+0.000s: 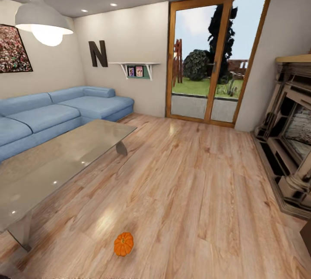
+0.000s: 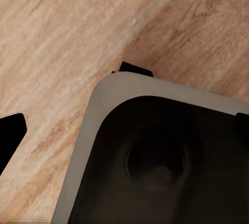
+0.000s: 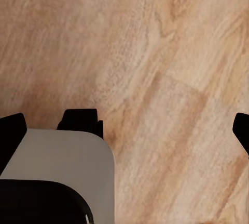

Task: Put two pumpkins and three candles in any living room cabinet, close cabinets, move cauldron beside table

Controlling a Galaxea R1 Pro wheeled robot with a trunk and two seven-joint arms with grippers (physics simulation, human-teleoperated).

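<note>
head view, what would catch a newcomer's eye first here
Probably the bright orange pumpkin, alone on the wooden floor near the bottom of the view. To its left stands a glass-topped table in front of a blue sofa, and the glass door at the back opens onto a garden.

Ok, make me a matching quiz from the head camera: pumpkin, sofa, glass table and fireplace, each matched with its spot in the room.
Things:
1. pumpkin
2. sofa
3. glass table
4. fireplace

Places:
A. along the right wall
B. against the left wall, under the letter N
C. on the wood floor, near the view's bottom edge
D. in front of the sofa

Pairs: 1-C, 2-B, 3-D, 4-A
</note>
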